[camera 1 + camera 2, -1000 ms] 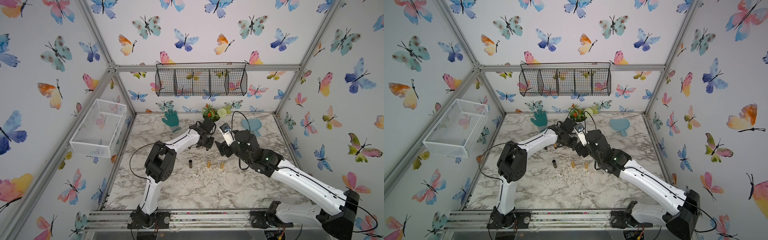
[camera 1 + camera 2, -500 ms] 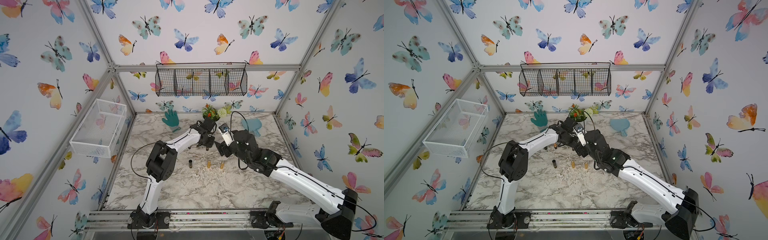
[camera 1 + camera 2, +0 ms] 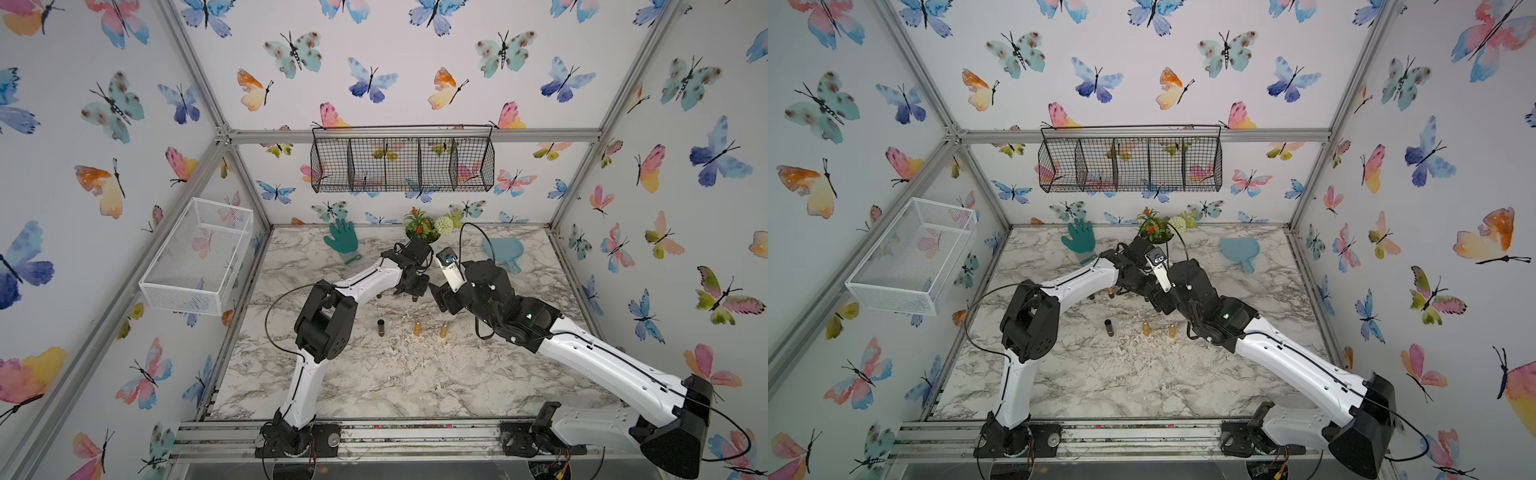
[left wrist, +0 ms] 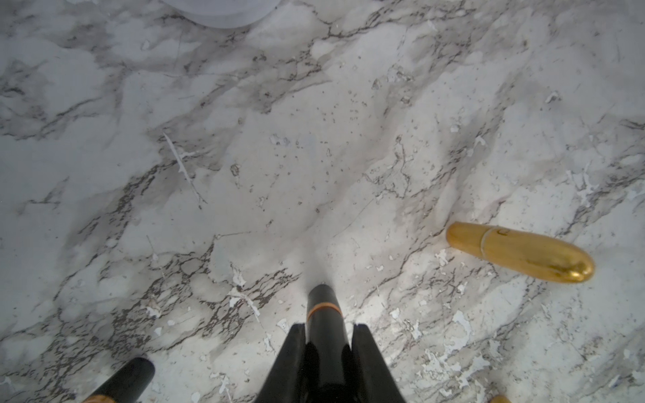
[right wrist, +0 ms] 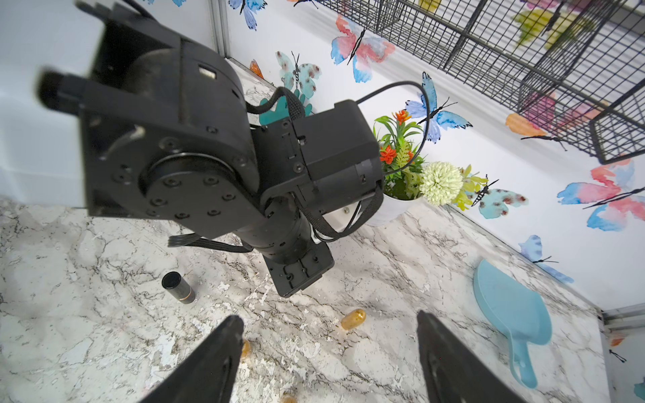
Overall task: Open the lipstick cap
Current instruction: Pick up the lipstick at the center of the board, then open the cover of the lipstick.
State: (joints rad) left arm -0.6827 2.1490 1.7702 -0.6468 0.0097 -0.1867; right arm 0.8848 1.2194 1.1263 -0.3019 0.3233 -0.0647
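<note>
Our left pincer (image 4: 326, 329) has its two fingers pressed against the sides of a black lipstick (image 4: 323, 303) with an orange band. The lipstick points down at the marble worktop (image 4: 244, 157), and we cannot tell whether its end touches the surface. Our right pincer (image 5: 328, 315) hangs just beside the left one, its fingers wide apart with nothing between them.

Closest to the front edge, about midway across the worktop, we see a row of three small tubes: a black tube (image 3: 380, 327), a gold tube (image 3: 417, 328) and a second gold tube (image 3: 444, 330). Behind that row the two pincers come together. The gripped lipstick is there, in the back half of the worktop, roughly midway between the side edges. A third gold tube (image 4: 520, 253) sits near it.

Along the back edge we see a green glove (image 3: 343, 241) left of the middle, a potted plant (image 3: 419, 226) at the middle, and a pale blue scoop (image 3: 500, 249) towards the right corner.
</note>
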